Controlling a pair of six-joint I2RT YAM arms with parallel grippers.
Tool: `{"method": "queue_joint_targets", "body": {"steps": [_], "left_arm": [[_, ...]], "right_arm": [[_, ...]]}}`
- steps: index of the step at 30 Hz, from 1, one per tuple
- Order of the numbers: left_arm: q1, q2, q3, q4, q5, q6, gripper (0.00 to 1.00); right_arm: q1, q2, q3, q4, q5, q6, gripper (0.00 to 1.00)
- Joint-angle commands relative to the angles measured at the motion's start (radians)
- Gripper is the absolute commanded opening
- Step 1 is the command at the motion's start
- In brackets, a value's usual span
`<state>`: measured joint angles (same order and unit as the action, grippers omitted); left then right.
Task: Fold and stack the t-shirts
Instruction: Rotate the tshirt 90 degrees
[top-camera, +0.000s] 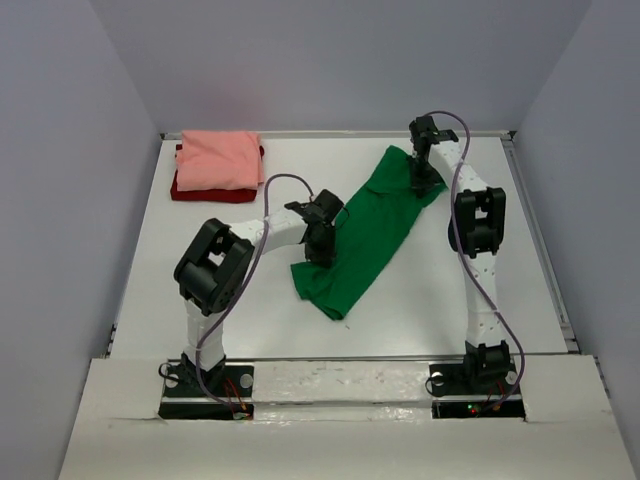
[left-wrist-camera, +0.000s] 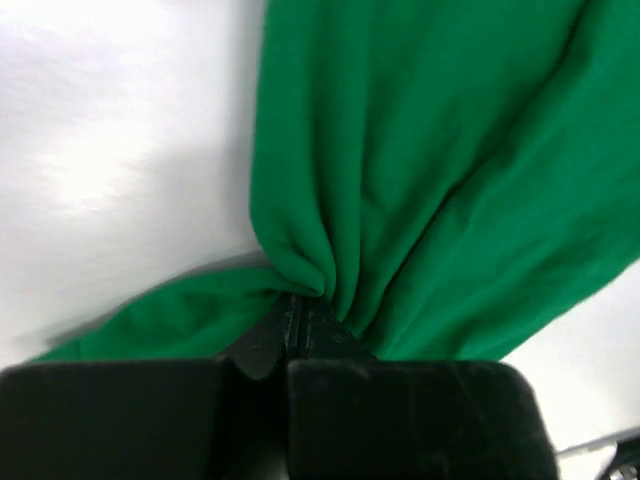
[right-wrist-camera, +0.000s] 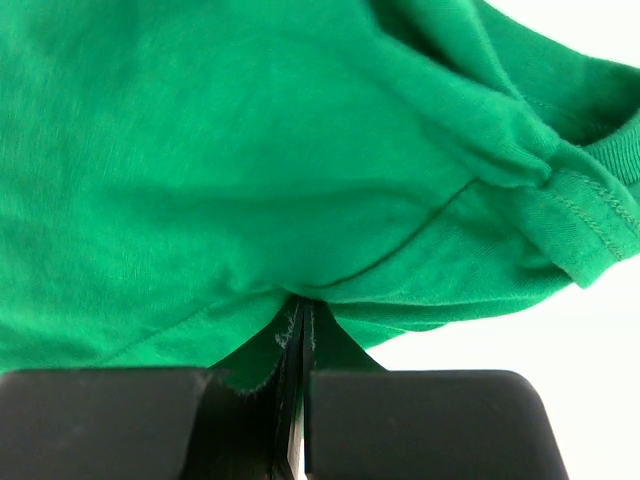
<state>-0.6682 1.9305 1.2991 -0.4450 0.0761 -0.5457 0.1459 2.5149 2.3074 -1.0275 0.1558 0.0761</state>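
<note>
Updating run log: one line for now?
left gripper: shut on green shirt | right gripper: same | pink shirt atop red shirt

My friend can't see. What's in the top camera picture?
Two robot arms pinch a bright green t-shirt stretched slantwise over a white table: left gripper at its near end, right gripper at its far end. A folded salmon pink shirt lies on a dark red shirt at the far left.

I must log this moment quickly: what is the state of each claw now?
Left claw: closed, pinching the green t-shirt.
Right claw: closed, pinching the same green t-shirt.
</note>
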Motion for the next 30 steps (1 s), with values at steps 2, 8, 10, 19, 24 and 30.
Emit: {"method": "queue_joint_targets", "body": {"steps": [2, 8, 10, 19, 24, 30], "left_arm": [[-0.12, 0.041, -0.04, -0.066, 0.105, -0.057, 0.0], [-0.234, 0.091, 0.028, -0.066, 0.165, -0.076, 0.0], [-0.264, 0.108, 0.075, -0.077, 0.177, -0.079, 0.0], [-0.323, 0.192, 0.271, -0.1, 0.254, -0.063, 0.0], [-0.323, 0.232, 0.394, -0.179, 0.133, -0.027, 0.0], [-0.32, 0.202, 0.428, -0.222, -0.005, -0.013, 0.0]], "right_arm": [[-0.011, 0.145, 0.128, -0.045, -0.073, -0.041, 0.0], [-0.022, 0.189, 0.225, -0.049, -0.088, -0.062, 0.0], [-0.043, 0.196, 0.244, -0.048, -0.101, -0.065, 0.0], [-0.097, 0.203, 0.288, -0.02, -0.215, -0.102, 0.0], [-0.097, 0.176, 0.259, 0.015, -0.223, -0.107, 0.0], [-0.097, 0.137, 0.225, 0.035, -0.211, -0.107, 0.0]]}}
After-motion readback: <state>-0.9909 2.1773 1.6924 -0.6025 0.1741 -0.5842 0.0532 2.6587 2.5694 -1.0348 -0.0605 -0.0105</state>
